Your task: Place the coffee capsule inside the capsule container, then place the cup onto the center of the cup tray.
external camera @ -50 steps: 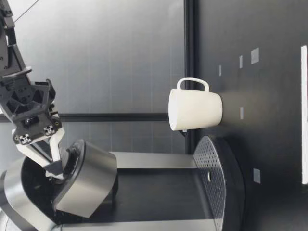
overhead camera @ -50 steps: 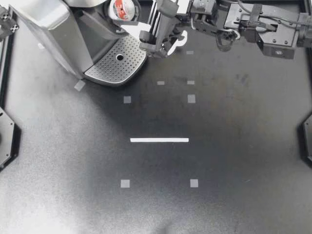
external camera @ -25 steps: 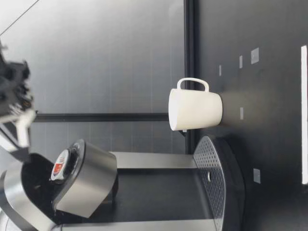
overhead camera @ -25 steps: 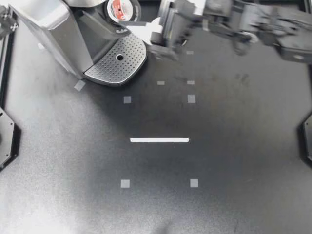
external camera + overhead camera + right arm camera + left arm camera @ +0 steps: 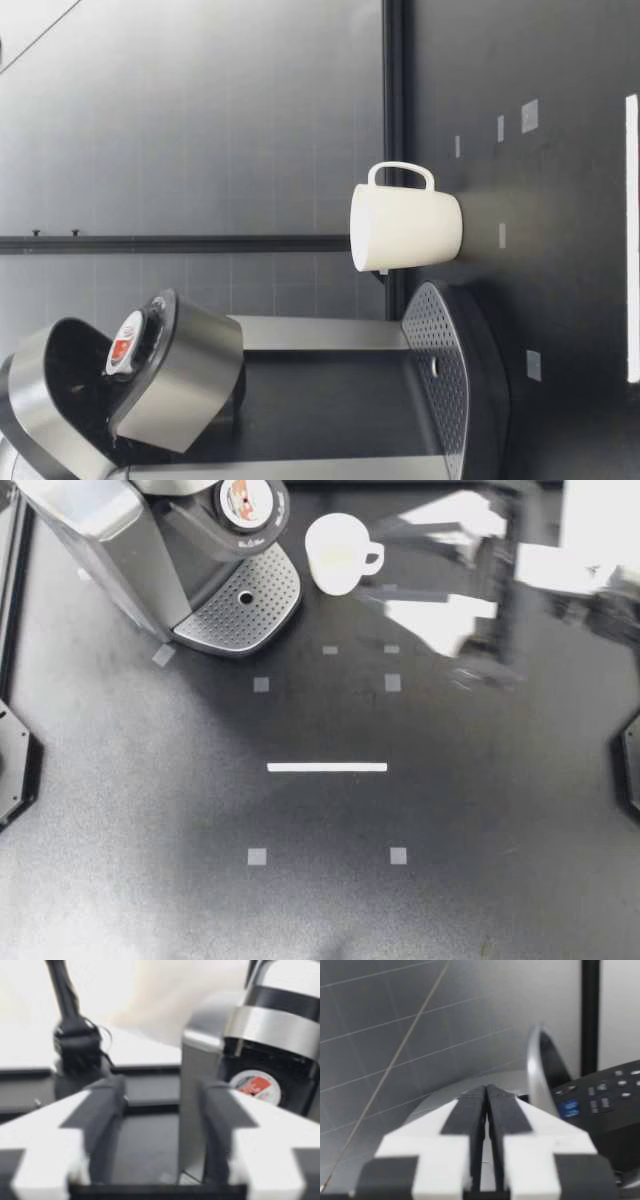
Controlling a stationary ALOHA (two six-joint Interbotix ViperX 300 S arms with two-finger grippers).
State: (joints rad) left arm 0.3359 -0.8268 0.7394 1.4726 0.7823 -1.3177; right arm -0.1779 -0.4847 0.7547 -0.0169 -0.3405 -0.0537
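Black matte table [image 5: 450, 810]; silver-and-black machine [image 5: 110, 540] at its far left, curved lid raised. Perforated metal tray [image 5: 240, 605]; white cup [image 5: 335, 555] upright on the table just beside it, handle away from the machine. Capsule [image 5: 245, 495] sits in the machine's holder, red-white foil, print unreadable. Left gripper [image 5: 486, 1125] pressed together; right gripper [image 5: 162, 1125] spread wide, capsule ahead
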